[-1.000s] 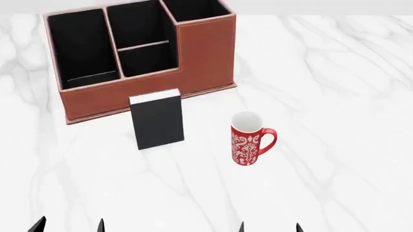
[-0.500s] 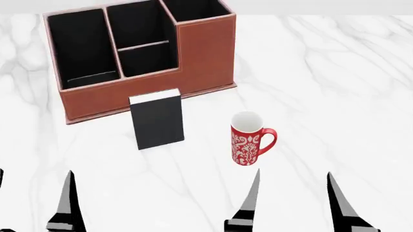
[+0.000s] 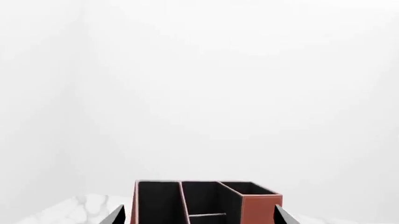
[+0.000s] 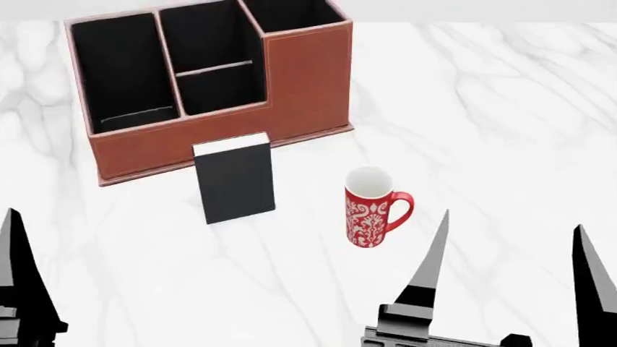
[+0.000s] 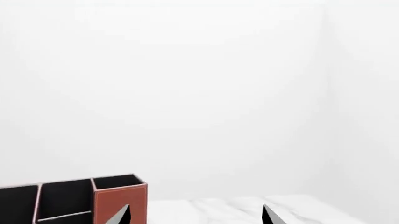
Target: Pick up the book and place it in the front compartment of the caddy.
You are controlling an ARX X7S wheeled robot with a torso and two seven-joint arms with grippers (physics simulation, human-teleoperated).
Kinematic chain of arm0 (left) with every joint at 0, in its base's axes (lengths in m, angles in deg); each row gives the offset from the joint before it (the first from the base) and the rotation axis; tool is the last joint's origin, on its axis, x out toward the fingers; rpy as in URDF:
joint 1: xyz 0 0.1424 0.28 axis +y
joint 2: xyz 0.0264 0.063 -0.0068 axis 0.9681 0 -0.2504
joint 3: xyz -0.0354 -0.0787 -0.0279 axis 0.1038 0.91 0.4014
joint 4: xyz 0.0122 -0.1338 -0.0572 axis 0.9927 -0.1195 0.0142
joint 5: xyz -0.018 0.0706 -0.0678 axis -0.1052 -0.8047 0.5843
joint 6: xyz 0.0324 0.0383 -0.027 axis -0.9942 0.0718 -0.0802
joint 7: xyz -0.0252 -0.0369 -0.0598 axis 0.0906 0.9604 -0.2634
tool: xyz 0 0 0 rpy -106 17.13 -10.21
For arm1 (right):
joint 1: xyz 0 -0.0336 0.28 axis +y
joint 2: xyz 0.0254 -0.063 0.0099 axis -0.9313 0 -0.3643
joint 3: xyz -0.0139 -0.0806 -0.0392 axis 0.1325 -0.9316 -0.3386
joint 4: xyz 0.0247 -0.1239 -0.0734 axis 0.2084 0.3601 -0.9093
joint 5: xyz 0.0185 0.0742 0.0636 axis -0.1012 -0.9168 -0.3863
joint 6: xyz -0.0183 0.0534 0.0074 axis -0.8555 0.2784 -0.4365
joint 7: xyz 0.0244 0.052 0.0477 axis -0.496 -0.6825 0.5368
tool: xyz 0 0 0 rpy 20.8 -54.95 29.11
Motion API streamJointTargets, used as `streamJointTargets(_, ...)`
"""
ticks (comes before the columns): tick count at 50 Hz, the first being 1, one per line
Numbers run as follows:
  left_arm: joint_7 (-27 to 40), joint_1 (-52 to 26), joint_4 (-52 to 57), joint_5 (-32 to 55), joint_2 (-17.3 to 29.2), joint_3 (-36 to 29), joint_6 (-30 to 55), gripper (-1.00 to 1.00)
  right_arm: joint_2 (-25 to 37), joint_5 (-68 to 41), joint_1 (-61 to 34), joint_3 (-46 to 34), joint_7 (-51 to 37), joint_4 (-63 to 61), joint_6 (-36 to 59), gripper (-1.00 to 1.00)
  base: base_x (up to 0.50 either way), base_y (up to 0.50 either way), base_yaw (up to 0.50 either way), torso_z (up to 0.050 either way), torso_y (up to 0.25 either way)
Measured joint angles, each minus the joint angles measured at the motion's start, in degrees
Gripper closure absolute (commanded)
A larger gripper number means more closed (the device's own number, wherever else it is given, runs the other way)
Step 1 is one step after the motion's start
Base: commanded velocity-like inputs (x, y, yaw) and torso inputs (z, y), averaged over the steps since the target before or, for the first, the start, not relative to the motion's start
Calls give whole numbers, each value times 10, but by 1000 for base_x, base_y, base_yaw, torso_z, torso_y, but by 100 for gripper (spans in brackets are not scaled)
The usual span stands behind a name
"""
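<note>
The black book (image 4: 234,181) stands upright on the marble table, right in front of the caddy's lower front wall. The reddish-brown caddy (image 4: 303,79) sits at the back left, its black-lined sections open upward; it also shows in the left wrist view as the caddy (image 3: 259,210) and in the right wrist view as the caddy (image 5: 118,200). My right gripper (image 4: 511,249) is open and empty, near the front edge, right of the mug. My left gripper (image 3: 199,217) is open and empty too; only one of its fingers (image 4: 14,260) shows at the head view's left edge. The book is out of both wrist views.
A red-and-white patterned mug (image 4: 371,208) stands right of the book, handle to the right, just ahead of my right gripper's (image 5: 196,215) left finger. White marble table (image 4: 501,108) spreads to the right of the caddy. Plain white walls lie behind.
Both grippers have come up from the head view's bottom edge, their fingers reaching farther into the picture. Book, mug and caddy have not moved.
</note>
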Motion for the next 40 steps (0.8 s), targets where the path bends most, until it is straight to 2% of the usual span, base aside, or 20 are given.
streamJointTargets(6, 5, 1, 5, 8, 2, 5, -1, -100, 5, 2, -3, -3, -7, -8, 13, -100, 65, 0, 0, 0, 0)
streamJointTargets(40, 23, 9, 30, 31, 22, 0, -3, -100, 21, -14, -4, -8, -25, -24, 20, -100, 499, 0, 0, 0, 0)
